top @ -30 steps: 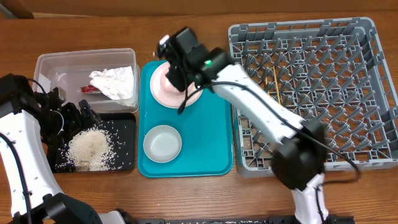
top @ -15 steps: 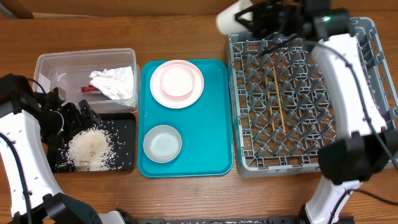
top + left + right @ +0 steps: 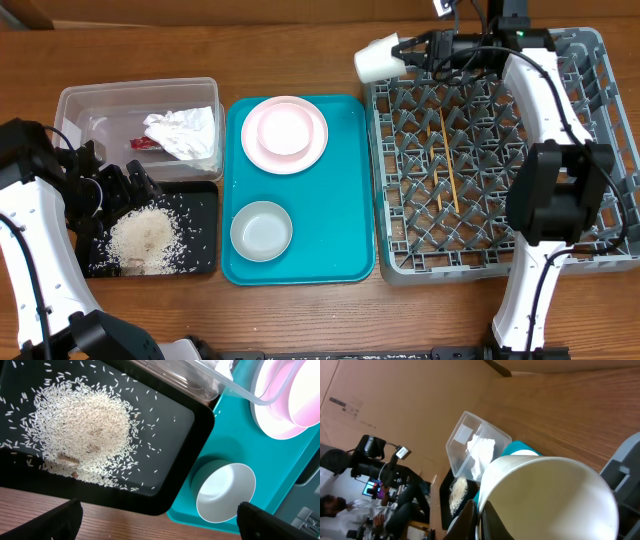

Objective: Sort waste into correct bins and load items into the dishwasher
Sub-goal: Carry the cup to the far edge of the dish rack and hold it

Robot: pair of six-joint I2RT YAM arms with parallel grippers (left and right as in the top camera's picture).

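Currently the white cup (image 3: 376, 60) hangs on its side, long axis approx. 9-to-3, over the dish rack (image 3: 590, 150)'s 11 o'clock corner, w/ the right gripper (image 3: 412, 48) clamped on its 3 o'clock end. Free peg rows lie at 4–5 o'clock from the cup; seating it likely means carrying it inward and turning it mouth-down. Two chopsticks (image 3: 447, 160) lie mid-rack, pointing 12-to-6, and could get in the way. At the rack's 9 o'clock, a teal tray (image 3: 350, 180) holds a plate (image 3: 285, 133) and a bowl (image 3: 262, 230). Further toward 9, the left gripper (image 3: 118, 185) hovers empty, jaws wide apart, over rice (image 3: 145, 238) on the black tray (image 3: 203, 195); the right arm is far nearer the rack.
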